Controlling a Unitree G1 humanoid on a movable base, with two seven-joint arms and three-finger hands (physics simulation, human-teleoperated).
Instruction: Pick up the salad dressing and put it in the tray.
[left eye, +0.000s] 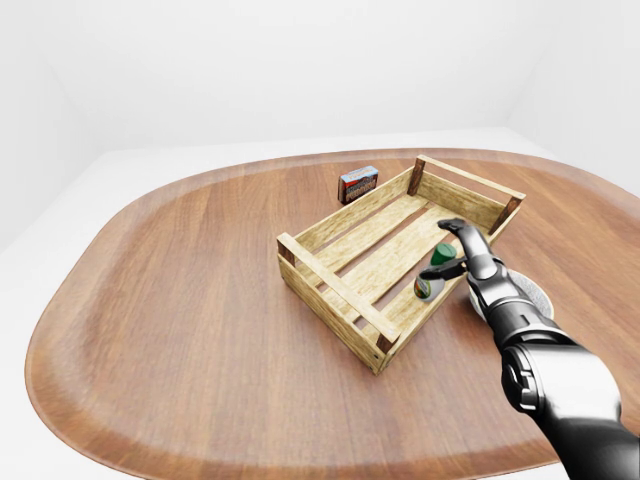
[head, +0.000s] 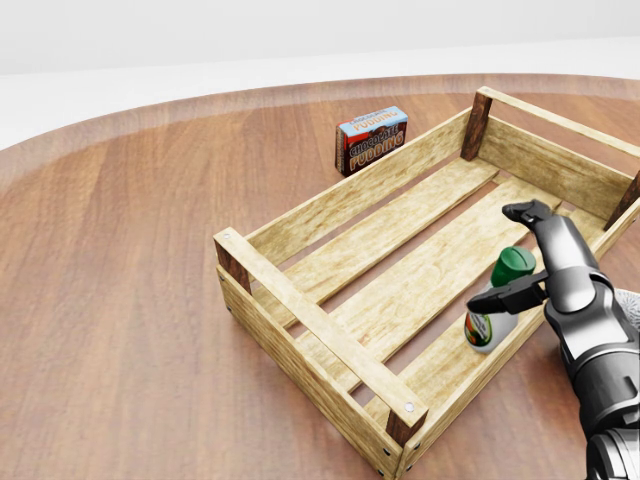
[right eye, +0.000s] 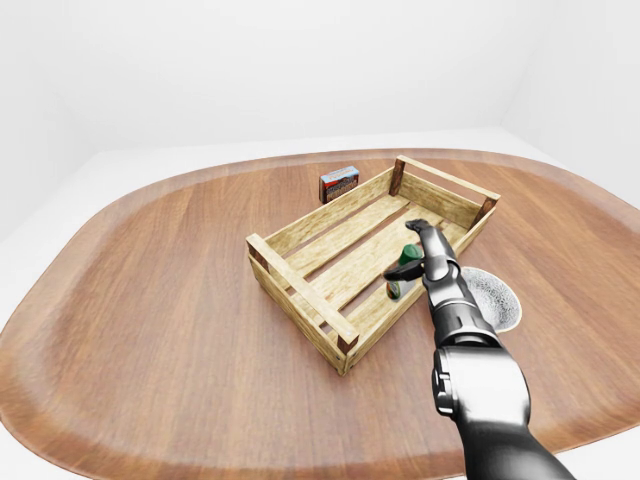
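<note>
Salad dressing (head: 497, 308) standing inside the tray (head: 300, 310), on a slat by the tray's right-hand long wall in the head view, green cap up, leaning slightly. Right hand (head: 540, 275) just beside the bottle, fingers (head: 510, 294) spread apart, not closed round it; one dark finger touching or almost touching the bottle's neck, cannot tell which. Left hand nowhere in view. Rest of the tray's slatted floor bare, from the bottle toward the tray's near short end wall and toward its far corner posts. Pudding box (head: 371, 139) outside the tray, near its far long wall, apart from it. Grey round dish (right eye: 493, 297) outside the tray beside the right forearm. Wide bare table (left eye: 180, 300) left of the tray, reaching to the rounded table edge.
</note>
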